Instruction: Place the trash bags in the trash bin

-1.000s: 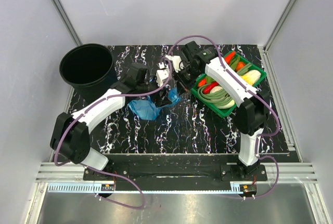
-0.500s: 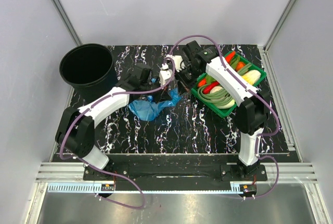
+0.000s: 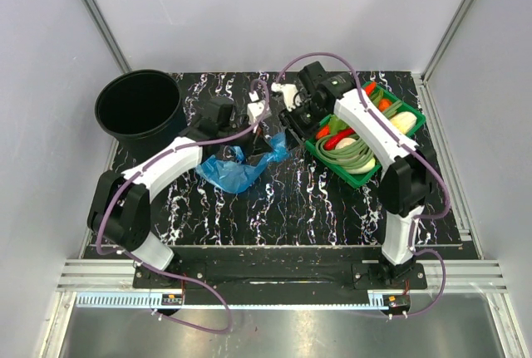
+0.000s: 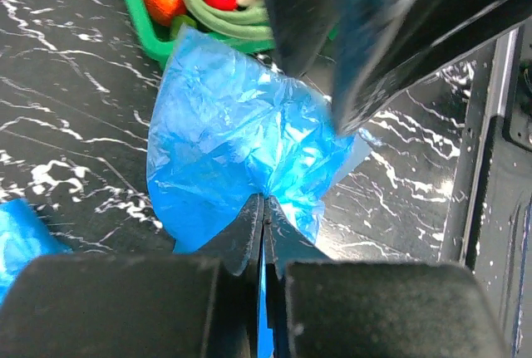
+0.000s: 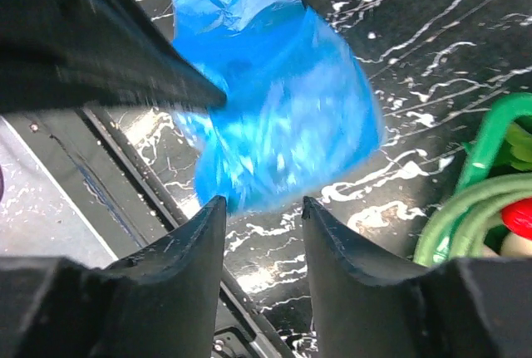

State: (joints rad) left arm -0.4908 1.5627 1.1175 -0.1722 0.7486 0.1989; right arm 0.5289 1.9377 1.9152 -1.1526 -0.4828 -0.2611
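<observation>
1. We have our left gripper pinched onto the blue trash bag.
2. Our right gripper hangs with its fingers apart, just above the bag.
3. The bag is at the middle of the table, well right of the trash bin.

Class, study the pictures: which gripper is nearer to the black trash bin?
Left, narrowly. The left gripper pinches the blue trash bag mid-table, to the trash bin's right; the right gripper hangs open just beyond it, toward the green tray.
</observation>
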